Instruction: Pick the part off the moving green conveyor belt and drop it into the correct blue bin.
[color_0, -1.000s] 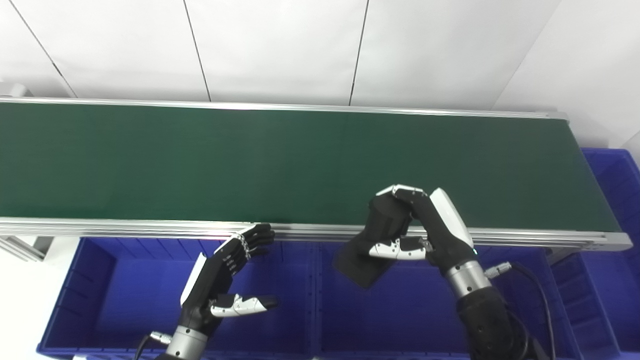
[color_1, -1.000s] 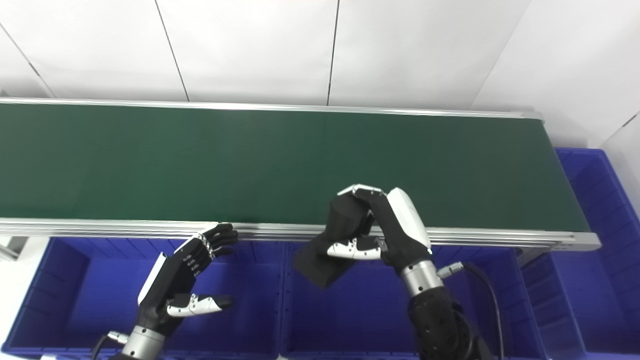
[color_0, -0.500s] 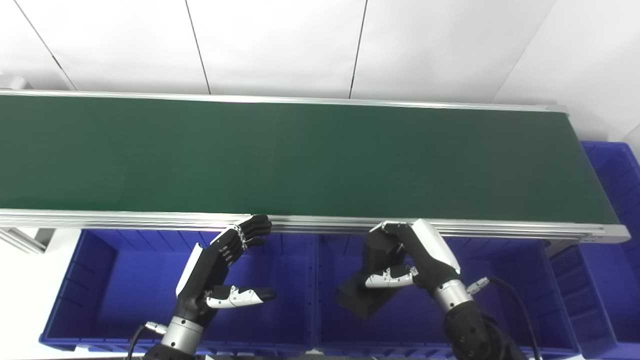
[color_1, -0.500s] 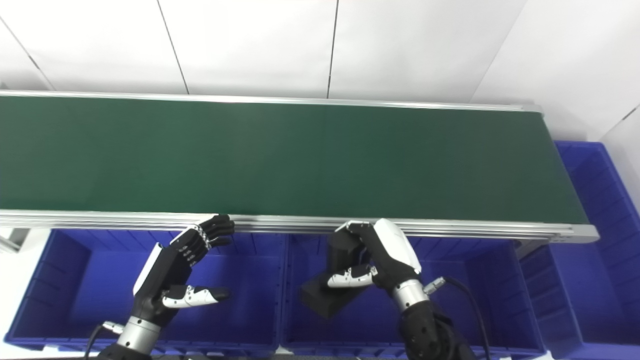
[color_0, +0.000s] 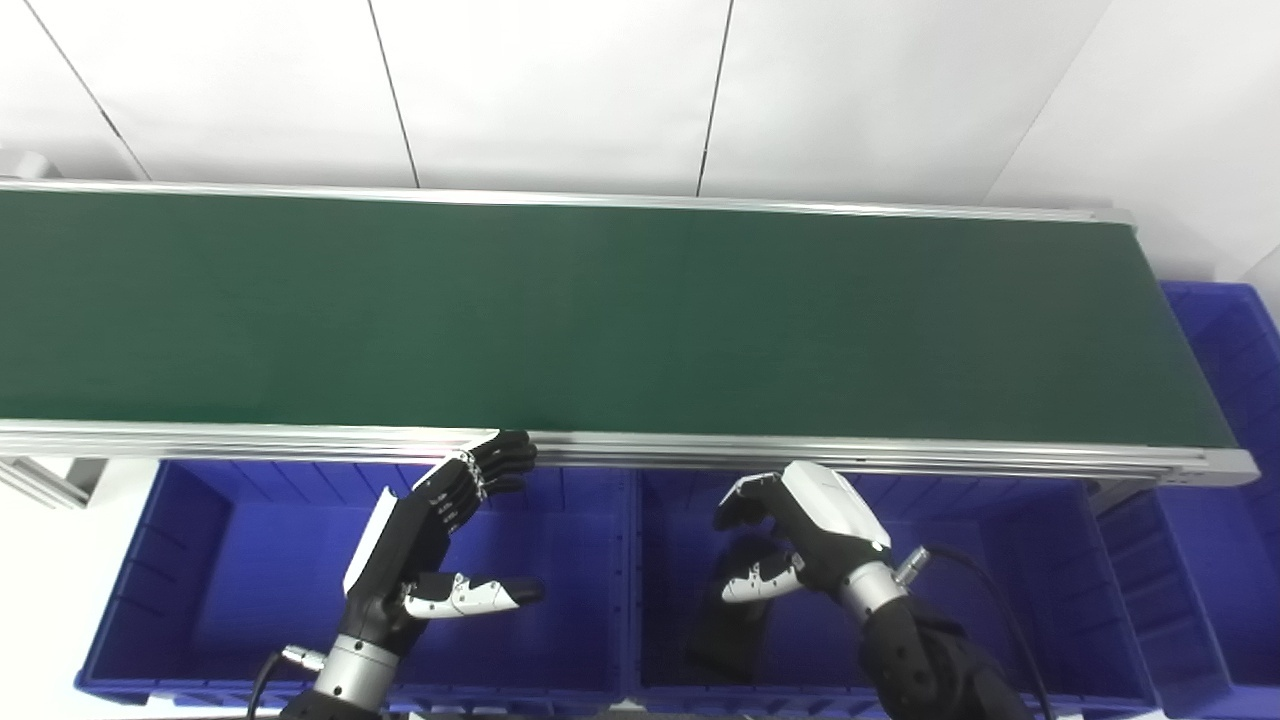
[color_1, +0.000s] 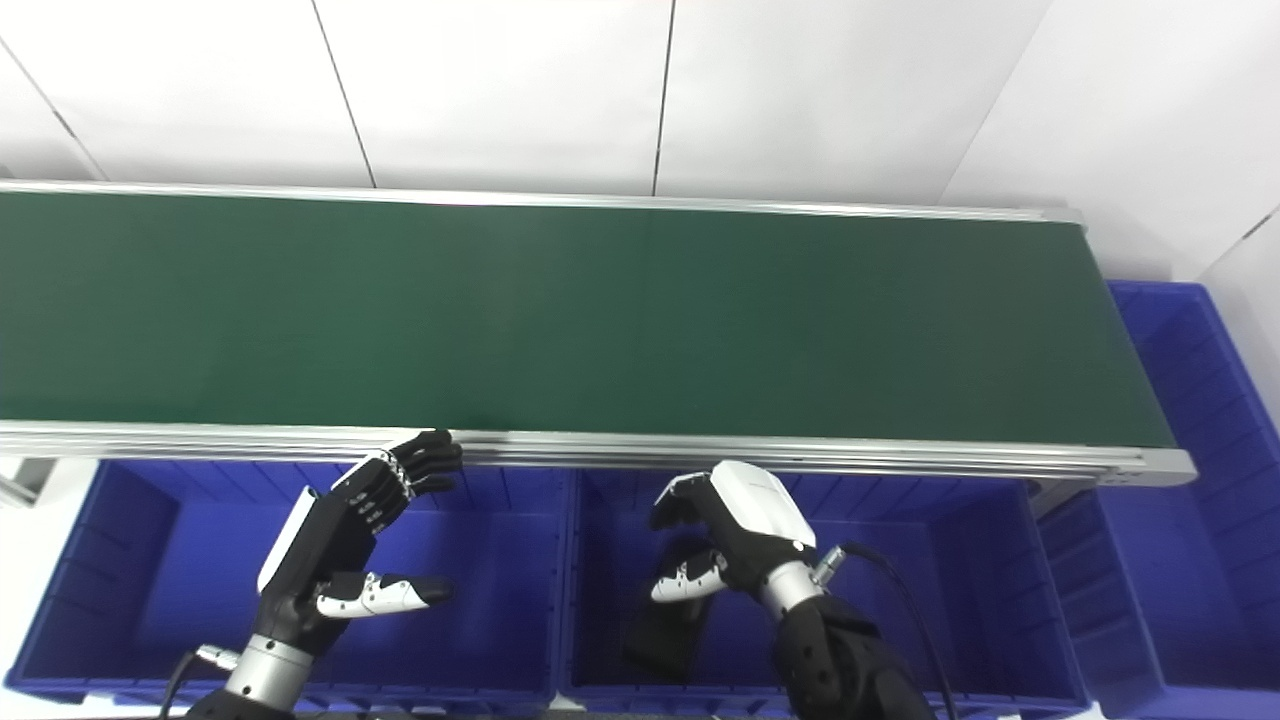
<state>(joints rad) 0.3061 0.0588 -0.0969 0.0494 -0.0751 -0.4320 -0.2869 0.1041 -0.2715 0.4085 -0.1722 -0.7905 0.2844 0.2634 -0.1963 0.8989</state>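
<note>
The black block-shaped part (color_0: 725, 625) is inside the middle blue bin (color_0: 1000, 590), below my right hand and apart from its fingers. It looks dark and blurred against the bin's floor. My right hand (color_0: 790, 530) hovers over that bin near the belt's front rail, open with nothing in it. My left hand (color_0: 430, 540) hangs open over the left blue bin (color_0: 250, 580), fingertips close to the rail. The green conveyor belt (color_0: 600, 310) carries no part in view.
A third blue bin (color_0: 1225, 340) stands past the belt's right end. The aluminium front rail (color_0: 640, 450) runs just above both hands. A black cable (color_0: 1000, 610) trails from the right wrist. White wall panels rise behind the belt.
My right hand carried the black part down from the belt's front edge over the middle bin, then opened; the part dropped into the bin. The left hand barely moved. The camera tilted slightly.
</note>
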